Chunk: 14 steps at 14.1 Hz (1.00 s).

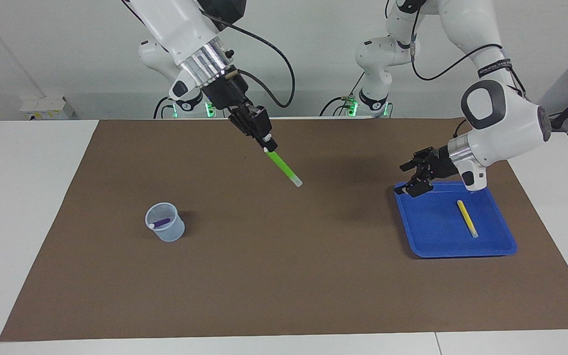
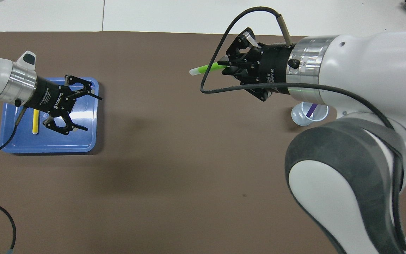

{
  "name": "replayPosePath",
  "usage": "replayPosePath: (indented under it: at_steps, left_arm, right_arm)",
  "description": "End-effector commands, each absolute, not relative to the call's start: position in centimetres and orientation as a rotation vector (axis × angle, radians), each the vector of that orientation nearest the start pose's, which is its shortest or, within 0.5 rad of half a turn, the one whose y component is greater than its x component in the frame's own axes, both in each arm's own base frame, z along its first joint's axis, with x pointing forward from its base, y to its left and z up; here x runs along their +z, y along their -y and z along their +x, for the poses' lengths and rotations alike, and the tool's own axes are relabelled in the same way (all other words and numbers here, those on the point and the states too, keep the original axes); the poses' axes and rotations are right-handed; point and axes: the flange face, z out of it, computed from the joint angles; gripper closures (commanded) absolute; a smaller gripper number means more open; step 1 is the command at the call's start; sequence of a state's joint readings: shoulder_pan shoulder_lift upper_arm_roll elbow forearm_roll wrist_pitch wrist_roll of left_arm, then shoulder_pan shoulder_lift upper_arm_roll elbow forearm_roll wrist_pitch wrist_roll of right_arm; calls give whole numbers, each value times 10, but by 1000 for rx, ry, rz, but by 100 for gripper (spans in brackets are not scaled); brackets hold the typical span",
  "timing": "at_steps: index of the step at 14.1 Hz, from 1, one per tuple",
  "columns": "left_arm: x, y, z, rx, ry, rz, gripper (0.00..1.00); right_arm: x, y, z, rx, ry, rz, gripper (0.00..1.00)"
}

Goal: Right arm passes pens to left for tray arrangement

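Note:
My right gripper (image 1: 266,143) is shut on the green pen (image 1: 284,169) and holds it up in the air over the middle of the brown mat, pale cap end pointing down; it also shows in the overhead view (image 2: 228,65), with the green pen (image 2: 206,67) sticking out. My left gripper (image 1: 414,178) is open and empty over the blue tray's (image 1: 432,244) edge, seen too in the overhead view (image 2: 89,113). The yellow pen (image 1: 467,217) lies in the tray (image 2: 48,146). The purple pen (image 1: 159,223) stands in a clear plastic cup (image 1: 165,230).
The brown mat (image 1: 284,276) covers most of the white table. The cup (image 2: 303,119) stands toward the right arm's end, partly hidden under the right arm in the overhead view. A black cable (image 2: 224,53) loops off the right wrist.

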<state>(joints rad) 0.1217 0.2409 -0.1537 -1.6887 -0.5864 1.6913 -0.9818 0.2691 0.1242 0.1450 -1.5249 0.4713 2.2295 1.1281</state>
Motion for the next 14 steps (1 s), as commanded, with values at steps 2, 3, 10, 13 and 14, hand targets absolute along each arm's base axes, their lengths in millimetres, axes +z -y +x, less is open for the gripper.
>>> replayPosePath:
  at_steps: [2, 3, 10, 13, 14]
  left_arm:
    - [479, 95, 602, 999, 2007, -2810, 0]
    - [481, 95, 602, 1007, 2024, -2814, 0]
    - [503, 132, 604, 1156, 2258, -2695, 0]
    - [513, 145, 609, 1196, 2380, -2636, 0]
    - [518, 155, 608, 1207, 2382, -2642, 0]
  right_arm:
    - [630, -293, 578, -60, -1143, -2049, 100]
    - [625, -298, 577, -64, -1159, -2023, 100]
    - [600, -314, 574, -48, -1187, -2016, 100]
    - [585, -337, 570, -44, -1173, -2015, 100]
    - [579, -345, 570, -40, -1177, -2008, 100]
